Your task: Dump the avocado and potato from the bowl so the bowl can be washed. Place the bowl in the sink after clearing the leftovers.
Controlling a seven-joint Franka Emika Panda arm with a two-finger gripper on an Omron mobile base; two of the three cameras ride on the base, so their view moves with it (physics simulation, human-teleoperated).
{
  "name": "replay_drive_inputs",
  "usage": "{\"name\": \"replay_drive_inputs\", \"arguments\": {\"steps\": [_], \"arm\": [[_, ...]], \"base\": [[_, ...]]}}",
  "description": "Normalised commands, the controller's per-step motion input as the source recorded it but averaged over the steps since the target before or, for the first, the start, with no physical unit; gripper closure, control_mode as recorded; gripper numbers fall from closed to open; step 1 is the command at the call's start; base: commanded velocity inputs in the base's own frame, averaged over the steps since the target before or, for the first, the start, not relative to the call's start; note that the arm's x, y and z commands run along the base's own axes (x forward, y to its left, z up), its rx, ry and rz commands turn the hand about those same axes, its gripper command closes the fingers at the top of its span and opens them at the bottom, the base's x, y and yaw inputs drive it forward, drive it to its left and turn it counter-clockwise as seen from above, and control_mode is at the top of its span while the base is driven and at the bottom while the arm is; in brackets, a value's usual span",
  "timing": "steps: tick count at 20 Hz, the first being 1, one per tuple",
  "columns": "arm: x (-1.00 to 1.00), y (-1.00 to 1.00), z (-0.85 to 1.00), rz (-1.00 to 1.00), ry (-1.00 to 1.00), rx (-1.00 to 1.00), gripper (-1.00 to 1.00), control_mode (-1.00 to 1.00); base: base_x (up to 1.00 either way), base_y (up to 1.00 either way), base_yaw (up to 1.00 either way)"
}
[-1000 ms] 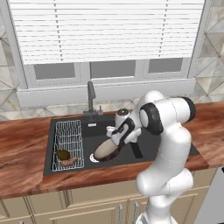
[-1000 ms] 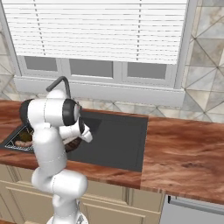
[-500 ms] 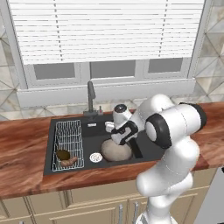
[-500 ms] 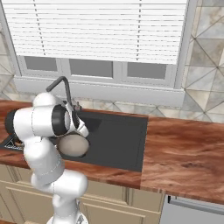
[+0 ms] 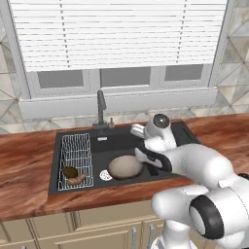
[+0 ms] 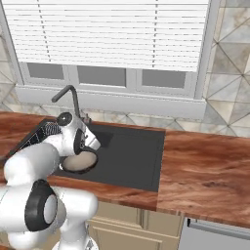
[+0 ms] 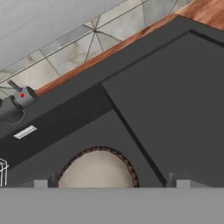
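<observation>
The bowl [image 5: 125, 167] rests upright on the floor of the black sink [image 5: 121, 144], cream inside showing, with nothing in it. My gripper [image 5: 142, 157] hovers just above the bowl's right rim, open and holding nothing. In the hand view the fingertips [image 7: 40, 183] stand wide apart over the bowl [image 7: 98, 172]. The dark green avocado [image 5: 70, 171] and the tan potato [image 5: 77, 180] lie side by side in the white wire rack [image 5: 76, 151] at the sink's left end. From the right side the bowl [image 6: 78, 161] sits below my gripper [image 6: 81, 149].
A dark gooseneck faucet [image 5: 101, 108] stands behind the sink. The round silver drain [image 5: 105, 175] lies between rack and bowl. Wooden counter [image 5: 26, 165] runs on both sides, wide on the right [image 6: 205, 166]. A window with blinds is behind.
The gripper has opened and let go of the bowl, which went from tilted in the grip to lying flat on the sink floor. The arm has swung and drawn back slightly.
</observation>
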Motion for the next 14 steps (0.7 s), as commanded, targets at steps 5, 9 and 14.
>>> {"name": "replay_drive_inputs", "arguments": {"steps": [5,9,14], "arm": [[-0.87,-0.37,1.00,0.00,-0.47,0.14,-1.00,-1.00],[-1.00,-0.30,1.00,0.00,-0.54,0.10,-1.00,-1.00],[-0.99,-0.16,1.00,0.00,-0.55,0.05,-1.00,-1.00]], "base": [[0.00,0.00,0.00],[0.00,0.00,0.00],[0.00,0.00,0.00]]}}
